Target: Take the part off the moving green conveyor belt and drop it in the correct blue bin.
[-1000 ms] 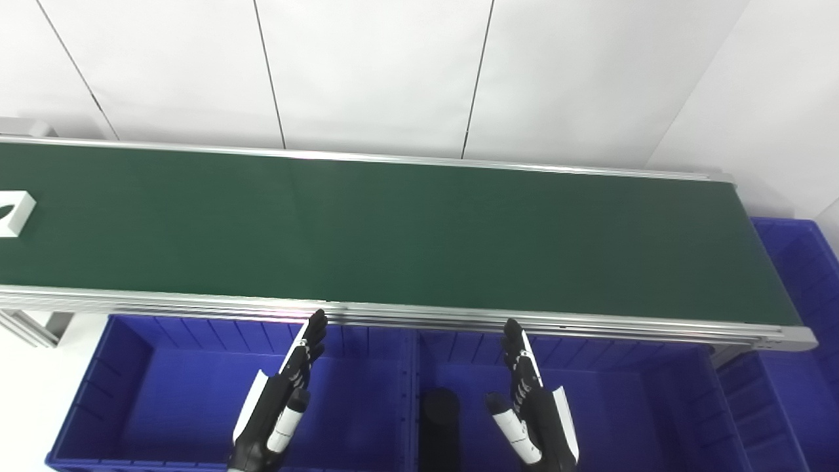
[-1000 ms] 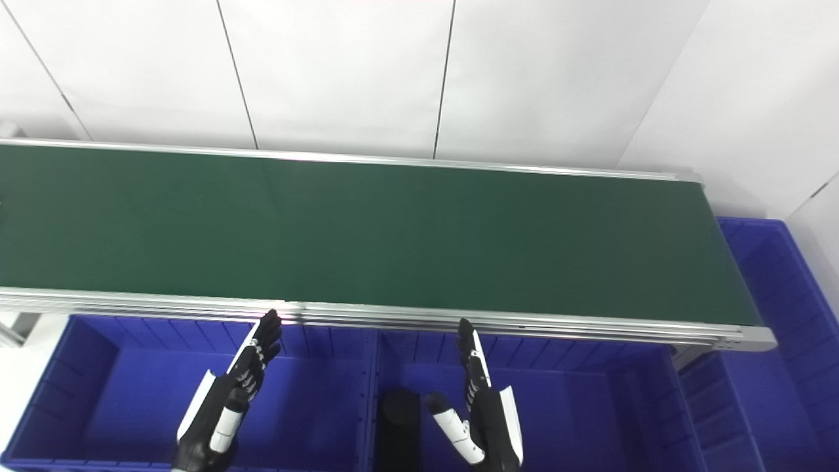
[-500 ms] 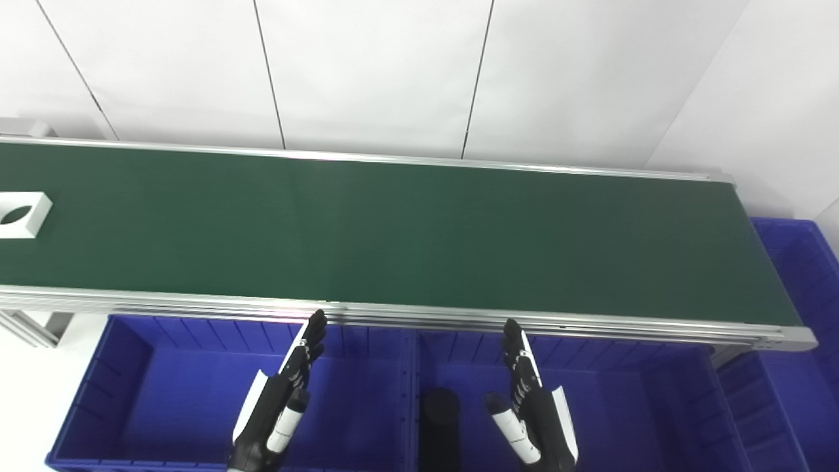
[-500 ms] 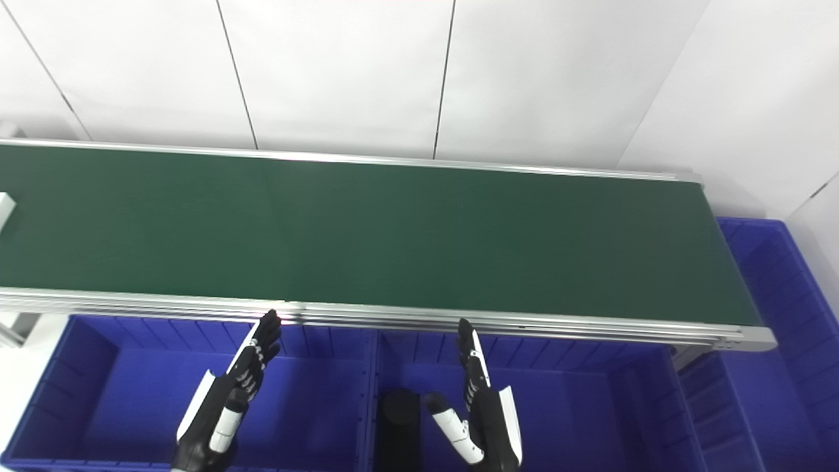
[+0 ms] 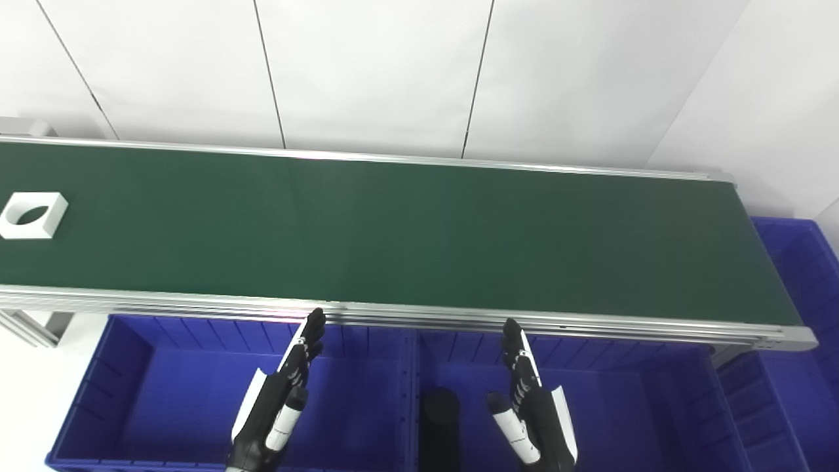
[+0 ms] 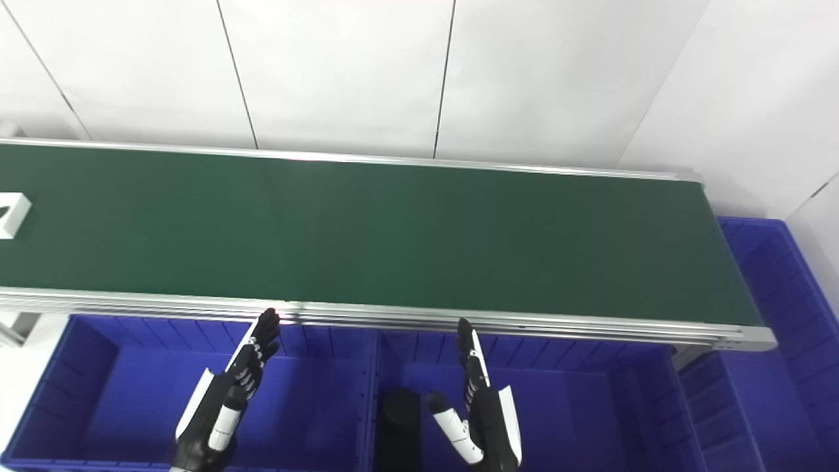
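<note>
- The part (image 5: 33, 214), a white square block with a round hole through it, lay flat on the belt (image 5: 406, 229) at its far left end, well apart from both hands.
- The rest of the green belt was bare, running between silver side rails from the left edge to its right end.
- Two blue bins stood side by side just below the belt's near rail: the left bin (image 5: 131, 393) and the middle bin (image 5: 629, 406), sharing a wall in the centre.
- Nothing showed inside either of these bins; only their ribbed walls and floors were visible.
- A third bin (image 5: 803, 275) sat beyond the belt's right end, cut off by the frame edge; what could be seen of it held nothing.
- The left hand (image 5: 278, 406) hovered over the left bin, fingers straight and together, thumb apart, holding nothing, fingertips near the rail.
- The right hand (image 5: 531, 410) hovered over the middle bin in the same flat, extended pose, thumb apart, also holding nothing.
- A dark rounded object (image 5: 439, 426) rose between the hands at the bins' shared wall; what it was could not be told.
</note>
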Tool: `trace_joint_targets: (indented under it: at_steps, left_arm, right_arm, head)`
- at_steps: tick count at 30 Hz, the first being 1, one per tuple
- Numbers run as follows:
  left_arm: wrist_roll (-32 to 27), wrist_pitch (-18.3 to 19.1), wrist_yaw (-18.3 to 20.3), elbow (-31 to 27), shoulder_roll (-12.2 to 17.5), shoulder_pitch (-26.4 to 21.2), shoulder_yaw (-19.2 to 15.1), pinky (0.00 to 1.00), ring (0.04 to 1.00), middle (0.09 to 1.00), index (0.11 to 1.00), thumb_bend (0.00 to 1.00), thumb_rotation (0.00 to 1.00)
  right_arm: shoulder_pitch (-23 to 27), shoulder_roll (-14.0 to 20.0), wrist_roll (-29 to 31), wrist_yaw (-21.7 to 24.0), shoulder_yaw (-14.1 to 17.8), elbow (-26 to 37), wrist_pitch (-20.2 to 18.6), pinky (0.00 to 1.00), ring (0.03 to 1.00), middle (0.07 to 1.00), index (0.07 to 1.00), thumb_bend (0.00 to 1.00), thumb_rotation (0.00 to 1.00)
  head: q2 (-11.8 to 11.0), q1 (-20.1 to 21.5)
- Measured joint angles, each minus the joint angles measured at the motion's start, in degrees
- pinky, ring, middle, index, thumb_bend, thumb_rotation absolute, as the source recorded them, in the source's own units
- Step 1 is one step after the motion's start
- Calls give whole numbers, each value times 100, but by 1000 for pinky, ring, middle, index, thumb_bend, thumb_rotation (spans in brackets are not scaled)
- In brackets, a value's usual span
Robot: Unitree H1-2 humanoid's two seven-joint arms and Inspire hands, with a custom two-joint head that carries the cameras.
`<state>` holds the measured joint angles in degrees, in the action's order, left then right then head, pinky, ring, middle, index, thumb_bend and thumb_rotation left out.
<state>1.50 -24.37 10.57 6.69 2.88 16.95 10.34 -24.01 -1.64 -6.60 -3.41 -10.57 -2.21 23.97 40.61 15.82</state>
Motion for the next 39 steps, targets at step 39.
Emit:
trace_joint_targets:
  at_steps: [39]
  left_arm:
    - [153,-3,-257,333,-102,-21,265,955,1000,1000,962,826,918]
  right_arm:
    - [60,219,765,398,133,-353,1,1000,1000,1000,1000,727,799]
  head:
    - [-976,-1652]
